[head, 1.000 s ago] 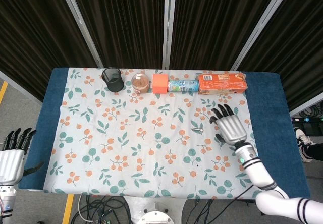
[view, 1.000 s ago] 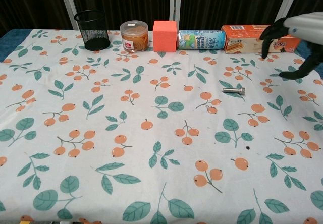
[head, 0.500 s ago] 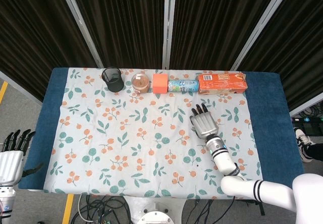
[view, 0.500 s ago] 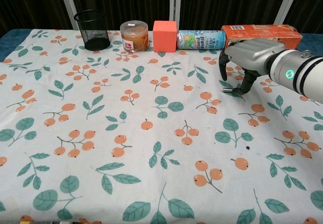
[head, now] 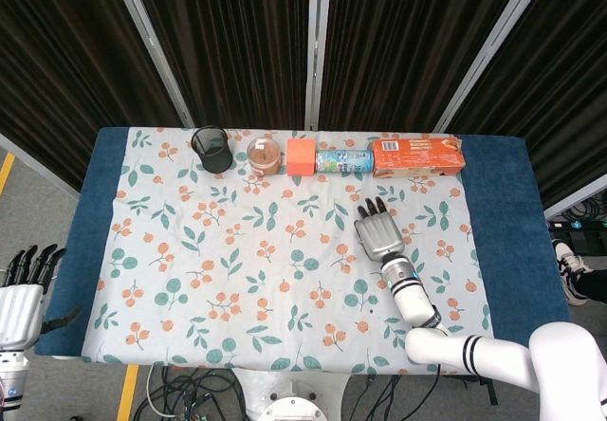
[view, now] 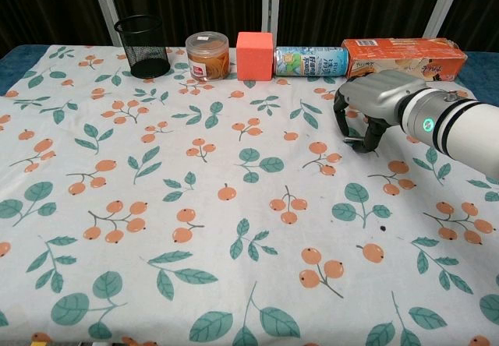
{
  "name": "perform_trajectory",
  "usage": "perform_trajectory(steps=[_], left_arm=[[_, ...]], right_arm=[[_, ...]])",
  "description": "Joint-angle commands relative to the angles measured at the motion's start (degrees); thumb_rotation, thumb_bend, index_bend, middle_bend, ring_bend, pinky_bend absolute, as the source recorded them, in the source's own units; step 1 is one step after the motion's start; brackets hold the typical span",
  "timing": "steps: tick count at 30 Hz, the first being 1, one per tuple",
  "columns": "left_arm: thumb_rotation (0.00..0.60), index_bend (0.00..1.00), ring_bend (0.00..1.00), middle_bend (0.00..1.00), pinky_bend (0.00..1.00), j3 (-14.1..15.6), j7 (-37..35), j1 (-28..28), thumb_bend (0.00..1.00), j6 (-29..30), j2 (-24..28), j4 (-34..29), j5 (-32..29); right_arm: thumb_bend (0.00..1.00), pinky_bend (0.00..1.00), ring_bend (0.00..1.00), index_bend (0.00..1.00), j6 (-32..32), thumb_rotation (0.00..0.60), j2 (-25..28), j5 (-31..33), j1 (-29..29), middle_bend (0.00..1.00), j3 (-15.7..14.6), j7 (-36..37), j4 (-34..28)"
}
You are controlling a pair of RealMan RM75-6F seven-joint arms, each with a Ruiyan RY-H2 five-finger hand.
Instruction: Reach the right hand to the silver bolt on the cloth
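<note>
Right hand (view: 373,104) palm-down over the bolt (view: 355,139) on the cloth (view: 234,229), right of centre, fingers curled round it, grip unclear; left hand (head: 24,293) open off the surface's near-left edge.

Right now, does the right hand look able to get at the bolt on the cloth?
Probably yes. The right hand hangs right over the bolt, fingers curled down around it, with nothing between. The bolt is mostly hidden, so contact can't be confirmed.
</note>
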Motion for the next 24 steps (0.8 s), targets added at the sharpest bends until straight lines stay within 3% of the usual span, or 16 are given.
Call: perform_trajectory(steps=[1,7,12,19,24], left_arm=[[0.6,0.12,0.0,0.09,0.04,-0.04,-0.09,-0.09,0.0,-0.18,0.02,0.11,-0.02],[0.6,0.12,0.0,0.09,0.04,0.01,-0.27,-0.35,0.0,-0.5,0.15,0.27,0.34],[0.6,0.12,0.0,0.09,0.04,0.0,-0.25,-0.71,0.0,-0.94,0.31,0.25,0.58],[0.6,0.12,0.0,0.09,0.04,0.01,0.56,-1.56,0.0,-1.67,0.73,-0.2,1.3],[0.6,0.12,0.0,0.09,0.04,-0.07,1.57,-2.28,0.0,-2.12,0.95,-0.91,1.84]], right_arm=[[0.22,0.0,0.0,0.53,-0.08,0.6,-0.25,0.01,0.17,0.17,-0.08,0.36,0.31],[0.28,0.0,0.0,0.58,0.54,0.6,-0.23,-0.88,0.03,0.19,-0.34,1.87,0.11],[0.29,0.0,0.0,0.59,1.4,0.6,2.37,-2.43,-1.65,0.19,0.28,6.53,-3.53],[0.29,0.0,0.0,0.6,-0.52,0.6,9.47,-5.68,-6.69,0.2,2.94,23.12,-10.82],[0.29,0.0,0.0,0.6,-5.26,0.6,13.53,-6.65,-10.03,0.2,4.84,37.06,-13.09]])
